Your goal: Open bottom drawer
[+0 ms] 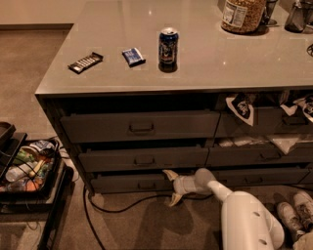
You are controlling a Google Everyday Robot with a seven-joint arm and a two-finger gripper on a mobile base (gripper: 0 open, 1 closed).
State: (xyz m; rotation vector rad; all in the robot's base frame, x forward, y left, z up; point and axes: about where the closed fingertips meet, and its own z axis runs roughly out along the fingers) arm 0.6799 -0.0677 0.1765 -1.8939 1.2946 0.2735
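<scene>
The bottom drawer (122,182) is the lowest, shallow dark grey front of the left stack of three, with a small centre pull (146,185). It stands out a little from the cabinet, like the two above it. My gripper (172,187) is at the end of the white arm (244,215), right in front of the drawer's right part, to the right of the pull. Its two pale fingers are spread, one up by the drawer's top edge and one down near the floor. It holds nothing.
The grey counter (205,63) carries a can (168,47), a blue packet (133,56), a dark bar (85,62) and a jar (243,14). A black cart of clutter (24,171) stands left. A cable (117,207) runs on the carpet. Shoes (293,215) lie right. The right stack holds white cloths (283,141).
</scene>
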